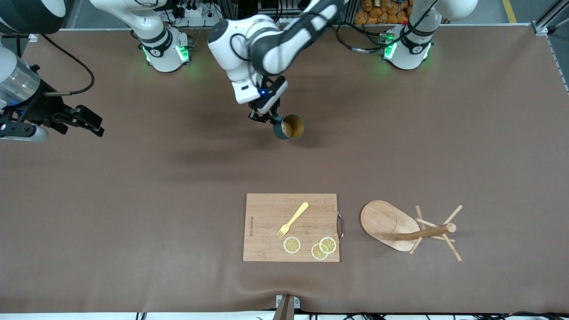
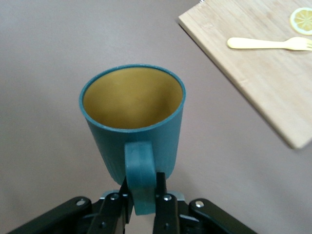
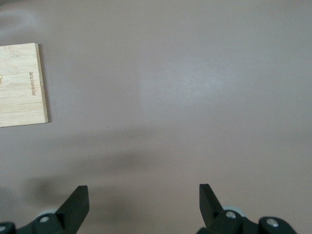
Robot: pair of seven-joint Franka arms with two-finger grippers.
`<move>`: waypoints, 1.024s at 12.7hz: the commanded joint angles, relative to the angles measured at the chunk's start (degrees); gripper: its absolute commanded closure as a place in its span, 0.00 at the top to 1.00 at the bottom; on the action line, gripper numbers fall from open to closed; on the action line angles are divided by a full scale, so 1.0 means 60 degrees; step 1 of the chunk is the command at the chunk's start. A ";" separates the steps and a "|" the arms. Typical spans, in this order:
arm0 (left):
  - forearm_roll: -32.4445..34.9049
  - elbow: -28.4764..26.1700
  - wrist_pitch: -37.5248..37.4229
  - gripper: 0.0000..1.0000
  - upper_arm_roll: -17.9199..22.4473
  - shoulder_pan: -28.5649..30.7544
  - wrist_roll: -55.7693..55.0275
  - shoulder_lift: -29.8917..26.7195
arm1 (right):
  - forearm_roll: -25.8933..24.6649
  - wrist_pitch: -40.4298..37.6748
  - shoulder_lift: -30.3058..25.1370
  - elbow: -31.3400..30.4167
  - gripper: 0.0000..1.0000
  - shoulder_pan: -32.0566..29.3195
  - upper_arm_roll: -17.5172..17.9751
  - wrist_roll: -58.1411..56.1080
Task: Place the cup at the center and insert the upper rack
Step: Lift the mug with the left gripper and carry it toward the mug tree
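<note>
covering the table [image 1: 133,200], brown mat; cutting board [image 1: 291,227] near camera.

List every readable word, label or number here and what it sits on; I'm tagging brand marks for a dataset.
Cutting board: a short line of small print runs along its edge toward the right arm's end of the table, seen in the front and right wrist views; too small to read.
Teal cup, held by its handle in the left gripper: no text visible.
Nothing else readable.
</note>
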 commanded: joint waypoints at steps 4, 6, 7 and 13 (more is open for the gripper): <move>-0.2653 -0.0390 0.0201 0.00 -0.0062 0.1958 0.3170 -0.1524 | -0.0129 -0.0065 -0.0099 0.0039 1.00 0.0068 -0.0026 -0.0040; -0.3660 -0.0375 0.0434 0.00 -0.0092 0.2703 0.3772 -0.1757 | -0.0129 -0.0079 -0.0099 0.0039 1.00 0.0068 -0.0026 -0.0040; -0.4247 -0.0375 0.0595 0.00 -0.0091 0.3041 0.4123 -0.1788 | -0.0129 -0.0079 -0.0099 0.0039 1.00 0.0068 -0.0026 -0.0040; -0.6433 -0.0390 0.1182 0.00 -0.0047 0.3791 0.4288 -0.2138 | -0.0129 -0.0094 -0.0100 0.0025 1.00 0.0053 -0.0040 0.0033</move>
